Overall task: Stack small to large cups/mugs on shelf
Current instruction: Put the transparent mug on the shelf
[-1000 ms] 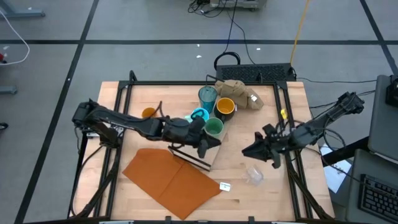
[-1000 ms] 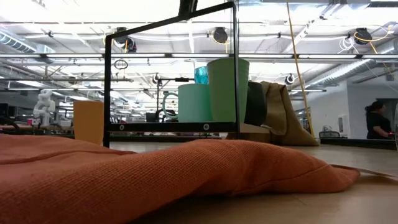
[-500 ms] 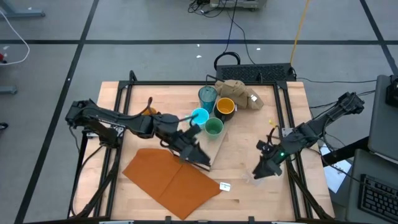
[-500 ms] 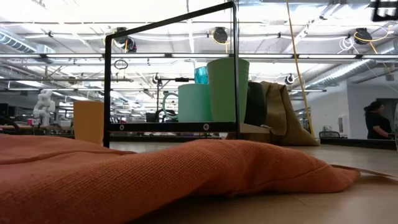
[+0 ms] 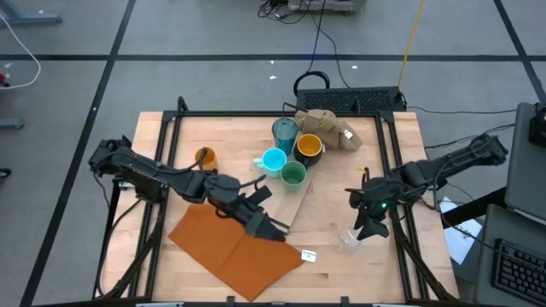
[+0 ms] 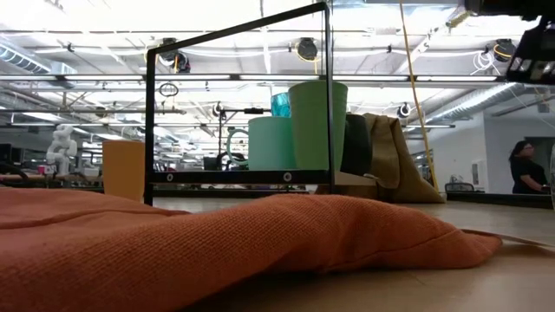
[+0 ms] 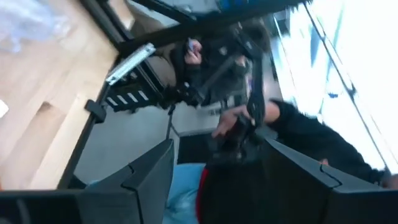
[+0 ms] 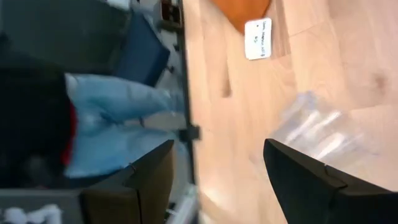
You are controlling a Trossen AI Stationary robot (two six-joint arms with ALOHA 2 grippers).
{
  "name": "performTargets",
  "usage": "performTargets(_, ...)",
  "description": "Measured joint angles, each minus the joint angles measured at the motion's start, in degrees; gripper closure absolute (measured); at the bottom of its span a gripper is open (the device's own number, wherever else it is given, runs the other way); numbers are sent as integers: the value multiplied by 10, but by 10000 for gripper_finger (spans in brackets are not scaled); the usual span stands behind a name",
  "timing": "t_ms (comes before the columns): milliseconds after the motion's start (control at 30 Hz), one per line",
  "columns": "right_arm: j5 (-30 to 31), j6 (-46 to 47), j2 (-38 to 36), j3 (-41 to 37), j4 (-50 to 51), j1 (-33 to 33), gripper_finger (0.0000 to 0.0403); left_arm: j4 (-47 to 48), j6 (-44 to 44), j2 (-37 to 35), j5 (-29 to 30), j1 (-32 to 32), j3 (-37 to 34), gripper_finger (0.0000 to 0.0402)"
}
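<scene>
My right gripper [image 5: 368, 228] hangs jaws spread over the clear glass [image 5: 348, 241], which lies near the bench's front right edge; it's see-through and on its side, so a bad pinch could roll it off. My left gripper [image 5: 275, 230], jaws spread and empty, sits at the shelf [image 5: 299, 200] end beside the orange cloth [image 5: 230, 243]; a swing could knock the green cup [image 5: 293, 175], light blue mug [image 5: 273, 160], teal tumbler [image 5: 284, 131] or yellow-lined mug [image 5: 308, 147]. Orange cup [image 5: 204, 156] stands apart, toward the left edge.

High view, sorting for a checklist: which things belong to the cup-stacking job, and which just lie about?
Job: teal tumbler, dark mug, light blue mug, green cup, orange cup, clear glass, shelf.
Lying about: orange sheet, tan cloth, white tag.
</scene>
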State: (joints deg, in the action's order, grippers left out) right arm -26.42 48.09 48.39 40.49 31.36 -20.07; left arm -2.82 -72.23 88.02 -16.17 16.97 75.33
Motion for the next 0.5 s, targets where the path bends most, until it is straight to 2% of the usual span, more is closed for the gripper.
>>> performTargets(133,-37,-116,26,0,45,30,169,-11,-49,0,59,17,0,158)
performTargets(333,-38,-285,90,0,54,45,169,-58,-113,0,102,37,0,158)
performTargets(500,-36,-371,152,0,43,55,170,-91,-120,0,170,54,0,158)
